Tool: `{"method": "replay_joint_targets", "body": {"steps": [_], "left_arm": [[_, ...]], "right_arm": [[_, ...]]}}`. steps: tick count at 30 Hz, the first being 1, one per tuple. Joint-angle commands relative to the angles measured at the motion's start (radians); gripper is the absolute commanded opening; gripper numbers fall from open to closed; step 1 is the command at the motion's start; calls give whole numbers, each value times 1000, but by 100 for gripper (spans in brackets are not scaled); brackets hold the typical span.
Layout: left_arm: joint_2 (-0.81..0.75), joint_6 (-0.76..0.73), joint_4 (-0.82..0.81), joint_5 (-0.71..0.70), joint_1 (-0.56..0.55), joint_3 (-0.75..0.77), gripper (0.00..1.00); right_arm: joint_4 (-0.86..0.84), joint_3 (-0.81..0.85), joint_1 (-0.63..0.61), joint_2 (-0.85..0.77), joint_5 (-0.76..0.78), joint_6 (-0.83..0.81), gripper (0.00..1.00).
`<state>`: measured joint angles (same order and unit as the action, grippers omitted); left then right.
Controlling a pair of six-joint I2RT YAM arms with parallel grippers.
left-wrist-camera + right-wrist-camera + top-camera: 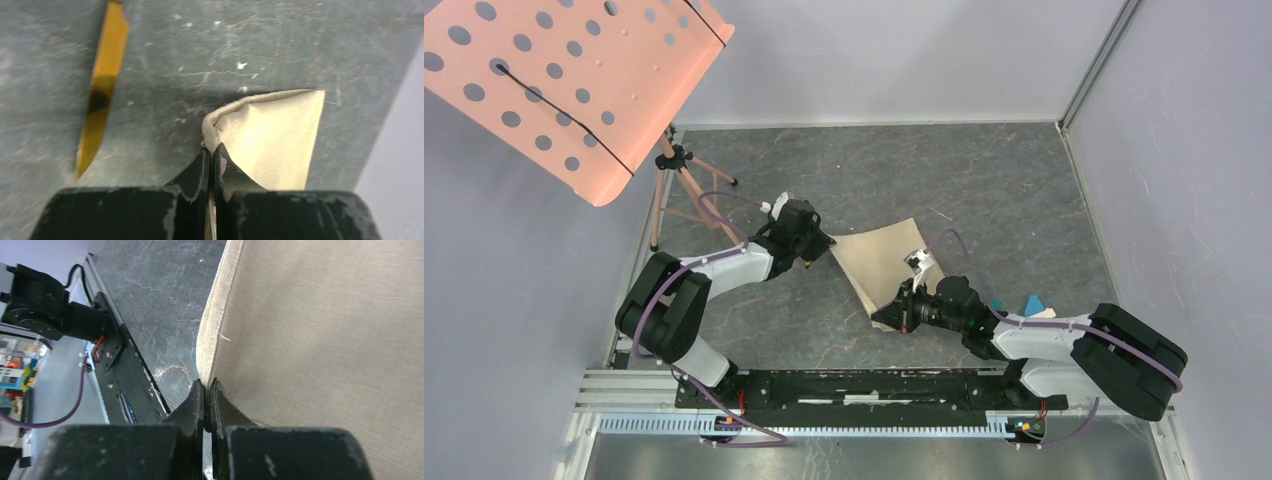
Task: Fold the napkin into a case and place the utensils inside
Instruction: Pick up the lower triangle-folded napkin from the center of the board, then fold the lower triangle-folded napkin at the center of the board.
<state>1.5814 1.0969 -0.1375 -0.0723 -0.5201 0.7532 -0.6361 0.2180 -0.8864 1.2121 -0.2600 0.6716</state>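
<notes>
Dark grey stone-patterned table top (984, 180), veined, pale flecks and scuffs across it. Plain beige cloth napkin (879, 262) lies near centre, set askew like a diamond; left corner bunched, throwing shadow on surface. Gold knife (102, 85) flat on bare surface, left of that corner, apart from cloth; only blade shows. Copper-coloured tripod legs (679, 190) stand at far left. Small teal block (1032, 303) at right, partly hidden. Black mounting rail (854, 385) along near edge.
</notes>
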Motion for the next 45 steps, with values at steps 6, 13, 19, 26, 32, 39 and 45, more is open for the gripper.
{"method": "replay_joint_targets", "body": {"steps": [6, 13, 19, 26, 32, 39, 45], "left_arm": [[49, 50, 650, -636, -174, 370, 2], [280, 110, 857, -704, -248, 680, 2], [408, 111, 892, -754, -295, 827, 2], [511, 45, 891, -702, -302, 923, 2], [536, 19, 888, -681, -317, 922, 2], [542, -32, 832, -636, -327, 905, 2], [542, -54, 823, -625, -336, 900, 2]], "right_arm": [[-289, -190, 52, 34, -147, 175, 0], [-197, -256, 133, 7, -135, 135, 0], [-84, -252, 138, -35, -24, 91, 0], [-7, -225, 138, -59, 16, 6, 3], [100, -141, 141, -101, 26, -129, 30], [171, -89, 161, -150, 88, -216, 62], [211, -26, 166, -119, 130, -279, 74]]}}
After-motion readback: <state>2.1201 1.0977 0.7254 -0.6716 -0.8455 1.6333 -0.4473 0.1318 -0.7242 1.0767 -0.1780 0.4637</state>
